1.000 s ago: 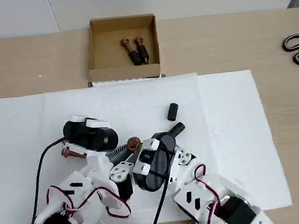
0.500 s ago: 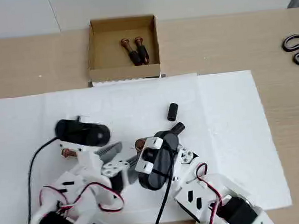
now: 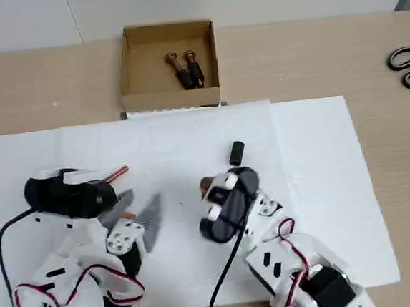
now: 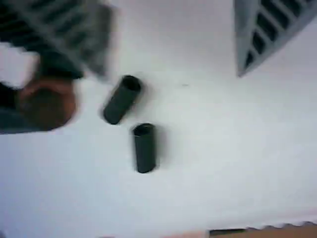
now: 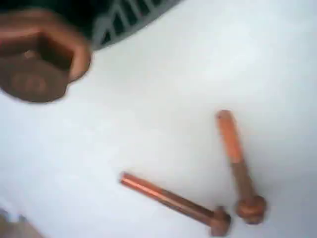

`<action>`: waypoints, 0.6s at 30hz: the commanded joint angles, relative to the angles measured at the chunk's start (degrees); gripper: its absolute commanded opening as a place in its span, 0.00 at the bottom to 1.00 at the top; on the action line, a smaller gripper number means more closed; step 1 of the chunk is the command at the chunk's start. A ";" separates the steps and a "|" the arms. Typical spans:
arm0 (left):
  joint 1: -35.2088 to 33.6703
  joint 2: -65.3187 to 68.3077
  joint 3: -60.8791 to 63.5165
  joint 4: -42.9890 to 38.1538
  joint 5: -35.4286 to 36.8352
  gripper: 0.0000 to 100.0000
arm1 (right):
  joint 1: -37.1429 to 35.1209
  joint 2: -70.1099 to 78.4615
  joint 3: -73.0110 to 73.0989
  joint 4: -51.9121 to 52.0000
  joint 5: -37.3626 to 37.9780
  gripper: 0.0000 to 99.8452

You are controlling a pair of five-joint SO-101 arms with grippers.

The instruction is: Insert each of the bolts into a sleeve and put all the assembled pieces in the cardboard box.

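High view is showing the left jaws standing wide open and holding nothing, swung well away from the right jaws; 1 second ago the 2 pairs were crowding together at a bolt. The right jaws are now gripping that bolt (image 3: 206, 187) alone, its brown head poking out toward the left jaws, and they are shifting it slightly away from them. Whether anything is already fitted over its shaft I cannot tell, since the right arm's camera (image 3: 232, 198) is covering it. The handover is looking finished, so this piece is probably heading for the cardboard box (image 3: 141, 76), well beyond both jaws, where 2 assembled pieces (image 3: 184, 68) are already lying. 2 loose bolts (image 5: 237, 163) are lying on the white sheet (image 3: 323, 186) close to the left jaws and 2 loose sleeves (image 4: 144, 148) just beyond the right jaws, so 2 more pairings are waiting.
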 commanded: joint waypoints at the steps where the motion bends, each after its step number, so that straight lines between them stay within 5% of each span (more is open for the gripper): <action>1: -6.77 0.00 1.45 -0.79 -2.55 0.02 | 5.23 -0.66 -0.53 -2.15 -0.26 0.00; 9: -19.25 0.00 29.05 -21.27 -17.23 0.01 | 16.31 -0.13 -0.88 -4.62 -13.71 0.00; 13: -19.52 0.00 39.87 -33.49 -21.89 0.01 | 17.45 2.24 -1.32 -11.03 -15.12 0.00; 18: -19.43 0.00 46.73 -38.51 -21.89 0.01 | 17.54 17.27 -10.55 -14.73 -15.38 0.00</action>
